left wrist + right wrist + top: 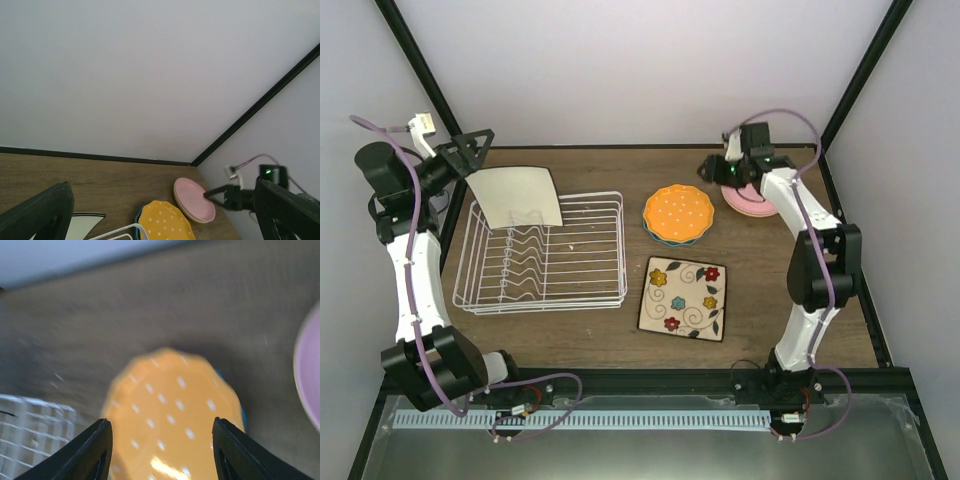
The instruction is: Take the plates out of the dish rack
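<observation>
left arm raised at frame's left, left claw spread beside plain square cream plate, right arm reaching upper right, right claw apart

Bright, even light; soft shadows.
Right wrist view is smeared with blur, glare streaking the dotted orange plate; other views sharp.

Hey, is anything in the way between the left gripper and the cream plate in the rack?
Nothing visible. The left gripper hangs open right by the upper left corner of the cream plate, which stands on edge at the left end of the rack. In the left wrist view the plate's far right corner shows at the bottom edge.
</observation>
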Motion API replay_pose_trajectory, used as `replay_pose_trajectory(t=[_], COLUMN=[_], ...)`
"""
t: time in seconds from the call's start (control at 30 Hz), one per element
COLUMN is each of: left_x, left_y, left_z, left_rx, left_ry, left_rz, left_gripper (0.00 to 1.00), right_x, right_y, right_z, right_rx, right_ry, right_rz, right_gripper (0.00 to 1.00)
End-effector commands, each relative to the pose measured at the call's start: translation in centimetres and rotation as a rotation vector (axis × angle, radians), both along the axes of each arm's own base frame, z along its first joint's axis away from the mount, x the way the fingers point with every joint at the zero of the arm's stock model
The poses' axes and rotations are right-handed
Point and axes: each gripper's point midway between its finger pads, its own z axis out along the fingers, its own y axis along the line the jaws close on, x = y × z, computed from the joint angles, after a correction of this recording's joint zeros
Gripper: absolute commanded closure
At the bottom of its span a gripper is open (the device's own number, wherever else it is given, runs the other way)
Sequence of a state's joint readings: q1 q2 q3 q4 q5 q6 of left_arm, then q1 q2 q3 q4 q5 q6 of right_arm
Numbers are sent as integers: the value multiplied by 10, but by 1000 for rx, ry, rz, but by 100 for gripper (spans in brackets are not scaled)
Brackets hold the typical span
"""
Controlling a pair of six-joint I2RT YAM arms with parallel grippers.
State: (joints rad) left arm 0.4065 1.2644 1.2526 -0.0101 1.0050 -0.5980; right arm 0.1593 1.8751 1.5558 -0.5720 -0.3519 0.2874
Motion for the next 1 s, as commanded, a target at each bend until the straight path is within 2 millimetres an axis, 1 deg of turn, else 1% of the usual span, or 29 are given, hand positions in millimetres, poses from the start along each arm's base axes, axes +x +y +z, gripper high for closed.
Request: replay_pose_trajectory(t=[0.0,0.07,0.13,0.17,0.23,0.27,0.3,0.37,0.5,0.6,0.7,0.73,0.8,0.97], left_x=[-3,-2,-2,-3,-4,-5,-6,-8,-10,-8,-5,-4,-3,0], left_y=[-4,-4,-4,-4,-5,-5,-6,-7,-8,-7,-5,-4,-3,-2], left_z=[9,11,11,11,10,9,9,7,3,2,3,4,4,0], left_rx=[6,4,5,5,9,10,13,19,25,23,18,17,16,16], left_ry=[-40,-48,-49,-47,-44,-41,-39,-32,-22,-23,-28,-33,-35,-28], left_rz=[-18,-17,-19,-19,-20,-22,-23,-25,-29,-23,-17,-15,-12,-9], left_gripper=[0,0,0,0,0,0,0,0,0,0,0,0,0,0], right_x=[40,52,60,61,55,50,43,26,-13,-30,-37,-39,-43,-48], right_y=[40,76,123,150,201,221,239,265,300,322,340,345,357,382], right_z=[144,156,162,164,167,166,165,159,140,130,126,122,122,107], right_rx=[176,222,241,237,215,204,212,223,229,247,275,280,290,285], right_ry=[-440,-479,-521,-551,-619,-658,-685,-739,-828,-848,-849,-841,-858,-877], right_rz=[89,183,304,375,504,560,600,673,816,887,927,940,964,1000], right_gripper=[44,44,44,44,43,43,43,41,32,31,31,31,31,32])
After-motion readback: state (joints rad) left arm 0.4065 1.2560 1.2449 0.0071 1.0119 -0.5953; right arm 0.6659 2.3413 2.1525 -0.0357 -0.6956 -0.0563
